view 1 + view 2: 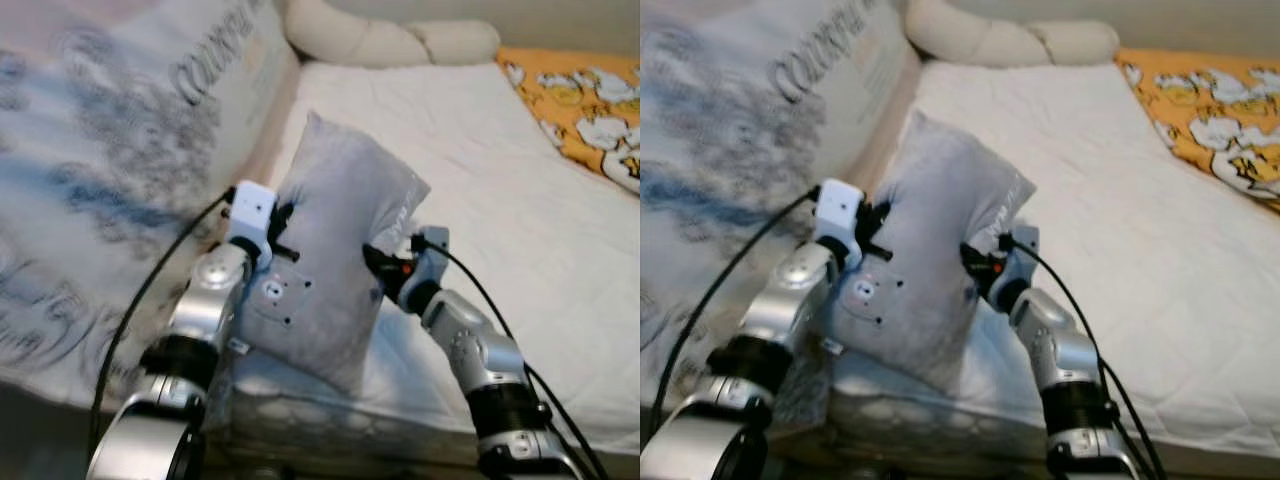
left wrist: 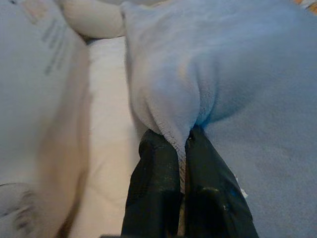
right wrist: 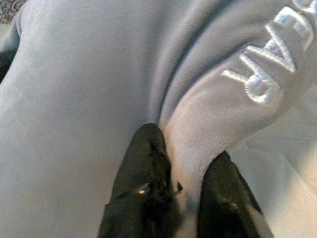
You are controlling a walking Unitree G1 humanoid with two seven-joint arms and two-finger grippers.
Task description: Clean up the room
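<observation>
The left gripper is clamped on one side seam of the grey pillow, and the right gripper pinches a fold on its opposite side. The pillow hangs upright above the near edge of the bed. Moving both arms together should keep it taut; uneven pulls could slip the fabric.

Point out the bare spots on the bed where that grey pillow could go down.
The white mattress is bare between the grey pillow, the cream bolster and the orange blanket. The patterned quilt crowds the left. Left gripper and right gripper both pinch the pillow.
</observation>
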